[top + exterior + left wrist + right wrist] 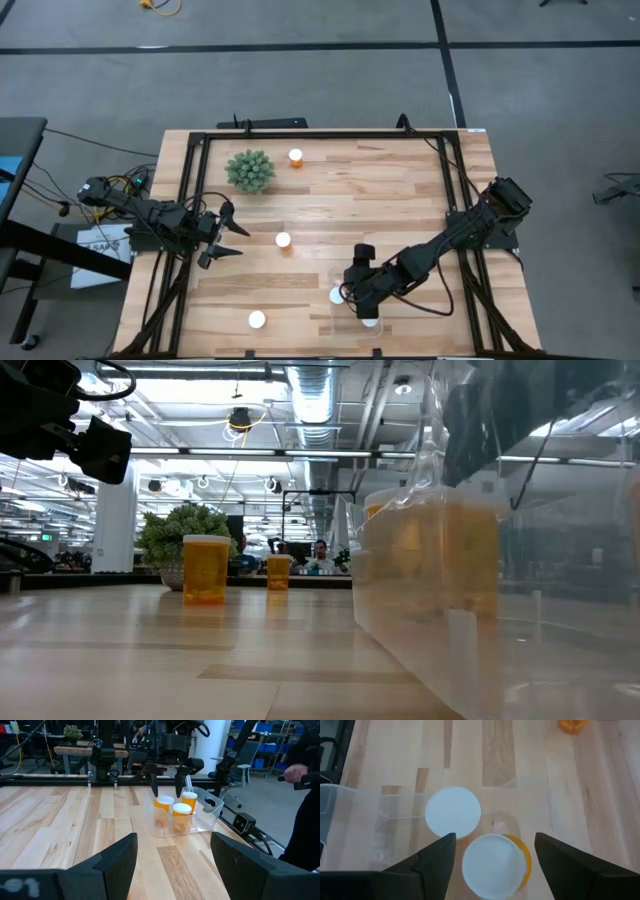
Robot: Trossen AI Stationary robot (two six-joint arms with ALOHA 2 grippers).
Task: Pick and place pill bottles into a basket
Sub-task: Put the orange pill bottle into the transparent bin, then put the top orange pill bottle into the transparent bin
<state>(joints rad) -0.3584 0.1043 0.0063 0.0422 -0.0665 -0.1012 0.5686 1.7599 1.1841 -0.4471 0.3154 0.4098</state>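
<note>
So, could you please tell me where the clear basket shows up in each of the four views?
High view: the basket lies near the table's front edge, under the right gripper.
Low view: the clear wall close up on the picture's right.
Left wrist view: centre, holding three bottles.
Right wrist view: its rim spans the picture's left and middle.
Shared landmark: the white-capped bottles inside it.

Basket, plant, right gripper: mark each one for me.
basket [212,805], left wrist view, on its clear rim.
plant [250,171], high view, on its green middle.
right gripper [495,851], right wrist view, between its open fingertips.
</note>
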